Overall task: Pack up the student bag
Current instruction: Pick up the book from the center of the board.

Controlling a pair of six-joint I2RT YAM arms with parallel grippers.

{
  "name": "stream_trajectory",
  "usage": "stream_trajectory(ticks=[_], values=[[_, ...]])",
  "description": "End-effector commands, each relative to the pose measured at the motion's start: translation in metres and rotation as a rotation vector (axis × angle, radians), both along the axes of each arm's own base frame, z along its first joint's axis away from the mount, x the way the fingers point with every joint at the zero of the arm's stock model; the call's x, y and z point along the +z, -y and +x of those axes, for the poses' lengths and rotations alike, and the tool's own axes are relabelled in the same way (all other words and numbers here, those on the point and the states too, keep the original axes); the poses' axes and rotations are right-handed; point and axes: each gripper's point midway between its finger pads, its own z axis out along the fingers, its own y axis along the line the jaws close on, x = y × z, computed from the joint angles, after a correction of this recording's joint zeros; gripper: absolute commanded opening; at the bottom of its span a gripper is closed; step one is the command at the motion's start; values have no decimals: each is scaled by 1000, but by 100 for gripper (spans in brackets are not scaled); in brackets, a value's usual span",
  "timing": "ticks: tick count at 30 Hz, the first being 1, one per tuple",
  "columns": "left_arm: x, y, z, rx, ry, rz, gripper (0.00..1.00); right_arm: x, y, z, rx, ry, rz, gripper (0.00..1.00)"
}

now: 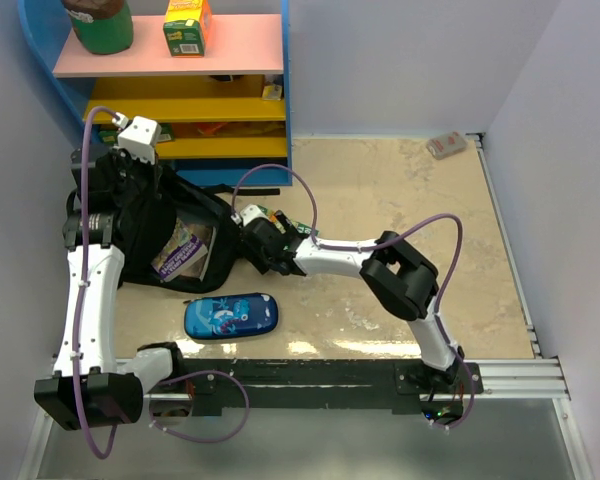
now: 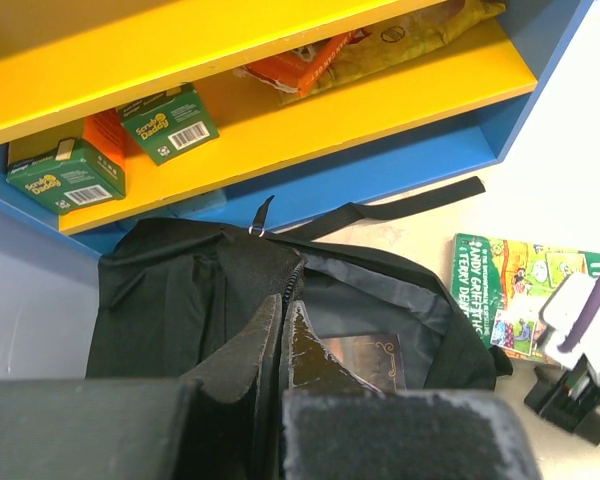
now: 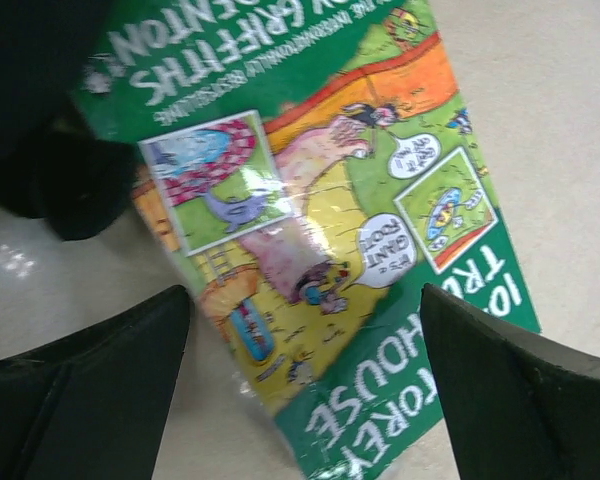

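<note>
1. On the left side of the table, the student bag lay in front of the blue and yellow shelf. Its zip mouth was open.
2. The left claw was up at the shelf end of the bag. Its fingers were pinched together on the black cloth at the edge of the mouth.
3. Books sat inside the bag.
4. The right claw was just beside the bag, on its right. Its two fingers stood wide apart and held nothing.
5. A green book with cartoon pictures lay flat on the table under that claw, in the gap between the fingers. Its bottom end was right next to the bag.
6. A blue pencil case lay on the table near the bag, on the side closer to the arms.
7. Small green boxes sat on a yellow board of the shelf behind the bag.
</note>
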Motion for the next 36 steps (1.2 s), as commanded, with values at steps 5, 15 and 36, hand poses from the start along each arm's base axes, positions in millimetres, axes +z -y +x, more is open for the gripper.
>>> stream_trajectory(ticks=[5, 15, 36], values=[[30, 8, 4, -62, 140, 23, 0, -28, 23, 8, -64, -105, -29, 80], [31, 9, 0, -81, 147, 57, 0, -86, 15, -37, 14, -473, 150, 43], [7, 137, -19, -515, 52, -1, 0, 57, 95, 1, -352, -22, 388, 0]])
